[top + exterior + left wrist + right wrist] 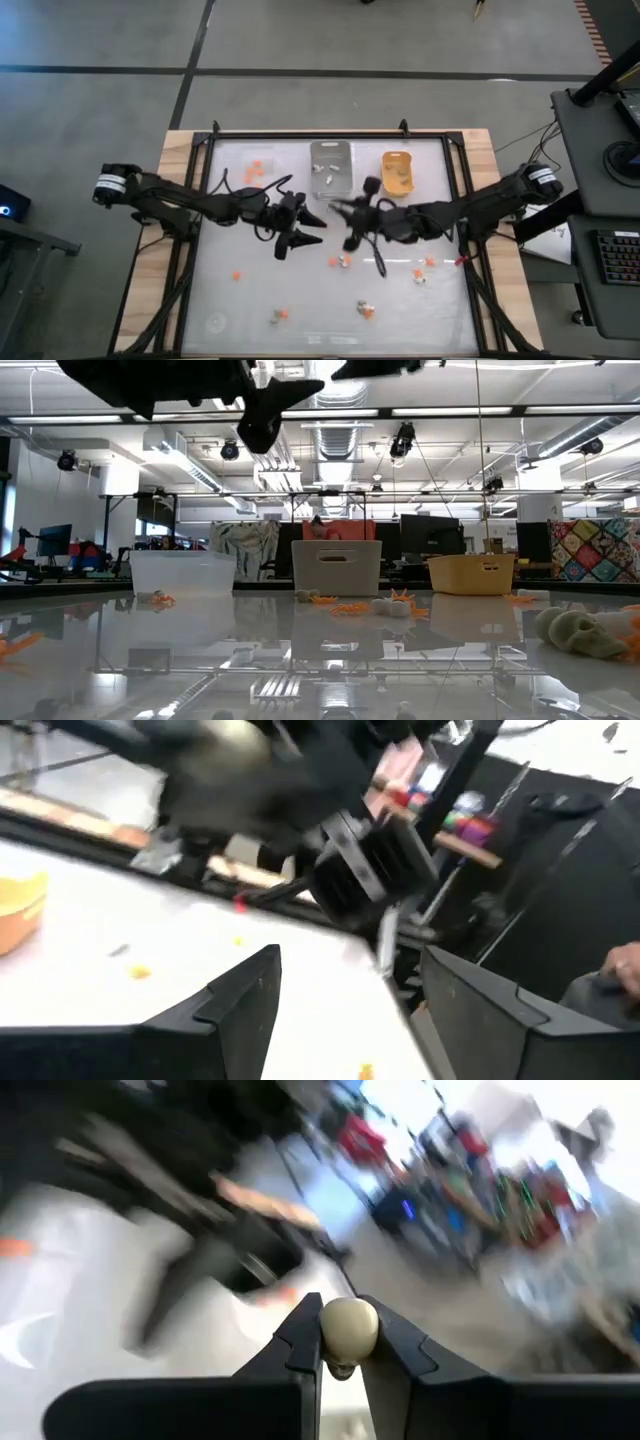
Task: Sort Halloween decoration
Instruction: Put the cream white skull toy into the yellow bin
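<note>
A small tan skull trinket point(347, 1332), one piece of the Halloween decoration, sits pinched between the tips of the right gripper point(343, 1342), whose fingers are closed tight on its sides. In the high view the right gripper point(352, 222) hangs above the middle of the table point(232, 300), fingers pointed toward the opposite arm. Just beyond it on the far side lie the grey tray point(330, 168) and, a little toward the right arm's own side, the orange-yellow tray point(398, 172); the clear tray point(256, 167) lies farther off, past the left gripper. Loose trinkets remain scattered on the near side of the right gripper, among them an orange one point(367, 311) and a pale one point(421, 277).

Judged step: carrying the skull to its tray. Done well, the grip should hold firm on the round piece, which could roll out of a slack pinch. The gripper should pass clear of the left arm, then lower inside the tray walls before opening, so that the piece does not bounce out.

The right arm reaches inward nearly level, held high above the table. The left gripper point(300, 232), fingers spread and empty, waits close opposite the right one.
</note>
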Action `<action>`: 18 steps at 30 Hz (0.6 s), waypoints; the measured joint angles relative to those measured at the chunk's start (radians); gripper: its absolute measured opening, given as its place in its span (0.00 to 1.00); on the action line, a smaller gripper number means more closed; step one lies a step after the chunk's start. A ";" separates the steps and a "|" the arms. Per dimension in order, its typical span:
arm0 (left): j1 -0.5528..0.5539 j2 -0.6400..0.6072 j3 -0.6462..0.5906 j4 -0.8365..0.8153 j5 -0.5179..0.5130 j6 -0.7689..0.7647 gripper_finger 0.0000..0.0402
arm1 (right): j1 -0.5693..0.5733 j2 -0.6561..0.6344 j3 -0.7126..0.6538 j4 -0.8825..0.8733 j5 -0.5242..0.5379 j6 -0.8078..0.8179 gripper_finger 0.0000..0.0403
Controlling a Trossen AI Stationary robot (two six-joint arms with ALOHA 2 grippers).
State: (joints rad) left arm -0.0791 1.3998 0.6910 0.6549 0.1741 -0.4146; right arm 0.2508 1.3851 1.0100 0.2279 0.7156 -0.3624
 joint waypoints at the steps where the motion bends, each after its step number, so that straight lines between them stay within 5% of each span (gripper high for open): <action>1: 0.002 -0.015 0.000 -0.036 -0.014 0.010 0.56 | -0.024 -0.006 0.000 -0.043 0.018 0.055 0.09; 8: 0.002 -0.114 0.000 -0.241 -0.183 0.040 0.56 | -0.294 -0.028 0.000 -0.500 -0.002 0.606 0.09; 13: -0.004 -0.128 0.000 -0.277 -0.209 0.040 0.56 | -0.537 -0.007 0.000 -0.891 -0.156 0.998 0.09; 18: -0.005 -0.105 0.000 -0.274 -0.213 0.040 0.56 | -0.687 0.038 -0.014 -1.014 -0.325 1.062 0.12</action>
State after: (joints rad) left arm -0.0845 1.2946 0.6910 0.3805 -0.0394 -0.3744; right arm -0.4360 1.4226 0.9961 -0.7861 0.3906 0.7000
